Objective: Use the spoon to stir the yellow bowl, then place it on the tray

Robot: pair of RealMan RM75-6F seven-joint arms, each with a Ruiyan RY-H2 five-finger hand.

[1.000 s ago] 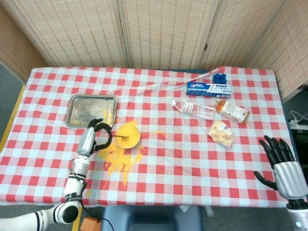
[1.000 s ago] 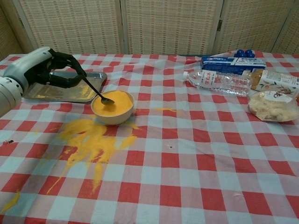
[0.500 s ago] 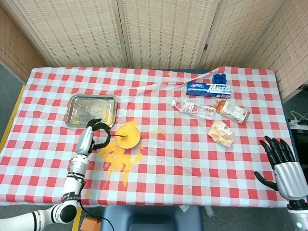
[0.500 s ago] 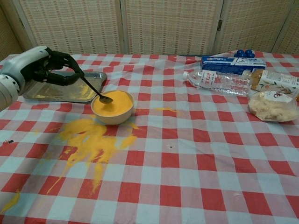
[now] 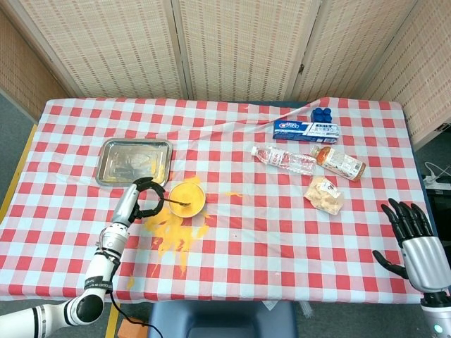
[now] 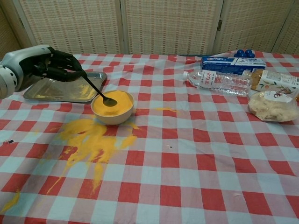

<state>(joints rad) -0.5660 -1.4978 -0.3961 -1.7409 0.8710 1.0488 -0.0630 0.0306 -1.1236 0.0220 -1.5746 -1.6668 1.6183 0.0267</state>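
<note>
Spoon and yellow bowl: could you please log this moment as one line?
phase: stirring | left hand holds spoon, tip in yellow bowl | right hand open, idle | tray empty of spoon

The head view looked steeply down from high above the near edge of the surface (image 5: 282, 232), far enough off to take in the whole checked cloth, the folding screens behind and floor at both sides. The chest view sat low and close at the near edge, looking down at a slant across the surface (image 6: 196, 154) toward the same screens, so its front corners were cut off. Both shared the yellow bowl (image 5: 187, 198) (image 6: 112, 107), the tray (image 5: 134, 161) (image 6: 63, 89) and the water bottle (image 5: 284, 159) (image 6: 217, 82).
</note>
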